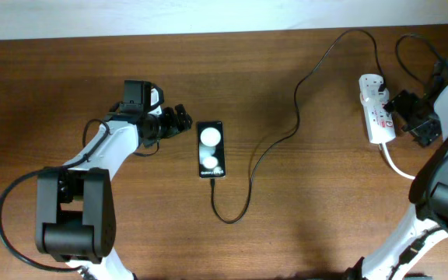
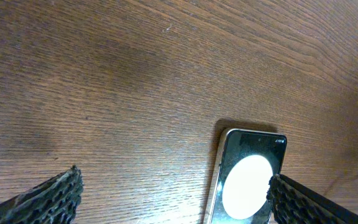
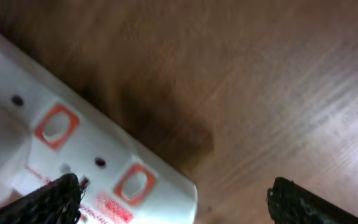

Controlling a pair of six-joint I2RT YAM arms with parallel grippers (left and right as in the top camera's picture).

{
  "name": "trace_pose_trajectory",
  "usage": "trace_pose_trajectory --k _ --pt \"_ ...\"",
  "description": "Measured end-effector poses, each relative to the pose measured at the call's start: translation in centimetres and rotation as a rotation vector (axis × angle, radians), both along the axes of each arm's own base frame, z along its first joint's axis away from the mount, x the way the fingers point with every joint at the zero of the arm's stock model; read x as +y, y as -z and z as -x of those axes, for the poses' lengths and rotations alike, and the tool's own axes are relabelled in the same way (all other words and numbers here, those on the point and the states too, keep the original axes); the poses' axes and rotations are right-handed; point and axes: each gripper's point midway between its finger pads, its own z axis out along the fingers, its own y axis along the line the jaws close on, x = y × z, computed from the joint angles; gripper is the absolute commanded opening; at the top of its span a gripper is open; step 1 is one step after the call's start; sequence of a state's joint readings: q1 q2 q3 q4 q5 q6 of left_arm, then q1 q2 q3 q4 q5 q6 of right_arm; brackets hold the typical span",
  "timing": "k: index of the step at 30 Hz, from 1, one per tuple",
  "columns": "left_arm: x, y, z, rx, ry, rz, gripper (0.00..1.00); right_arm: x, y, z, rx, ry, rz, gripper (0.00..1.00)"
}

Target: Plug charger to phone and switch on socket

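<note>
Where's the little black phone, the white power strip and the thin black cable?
small black phone (image 1: pixel 211 148), overhead view, middle of its screen.
white power strip (image 1: pixel 376 109), overhead view, middle of its body.
thin black cable (image 1: pixel 297 109), overhead view, its middle stretch.

power strip (image 1: pixel 377 109): white, red switch marks, right side | phone (image 1: pixel 211 148): black, flat, screen up, mid-table | cable (image 1: pixel 249 187): thin, black, loops from phone's short end to power strip

The worktop (image 1: pixel 302 233) is rendered in brown, streaked with fine wood grain. The phone (image 1: pixel 211 148) is seen glossy black — two white round spots on its screen. The socket (image 1: pixel 376 109) is white, marked with red-outlined squares; the charger (image 1: pixel 249 190) is black.
</note>
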State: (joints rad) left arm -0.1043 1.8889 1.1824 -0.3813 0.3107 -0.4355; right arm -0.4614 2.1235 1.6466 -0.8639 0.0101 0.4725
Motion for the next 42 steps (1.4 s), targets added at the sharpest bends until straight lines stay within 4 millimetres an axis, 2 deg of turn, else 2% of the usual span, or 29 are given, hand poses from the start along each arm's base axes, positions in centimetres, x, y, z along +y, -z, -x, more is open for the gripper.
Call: trace_pose_trajectory --k 4,8,14,42 --pt "0.0 0.0 0.0 0.0 0.0 0.0 0.99 -0.8 0.2 -1.6 -0.059 -0.001 0.029 0.99" --pt "0.0 0.0 0.0 0.0 0.0 0.0 0.99 -1.3 1.9 -2.8 -0.08 0.002 0.035 0.99" --pt "0.0 0.0 0.0 0.0 0.0 0.0 0.99 -1.3 2.2 -3.6 -0.104 0.002 0.037 0.99" --pt "0.0 0.0 0.0 0.0 0.0 0.0 0.99 -0.5 2.1 -3.3 -0.077 0.008 0.02 0.99"
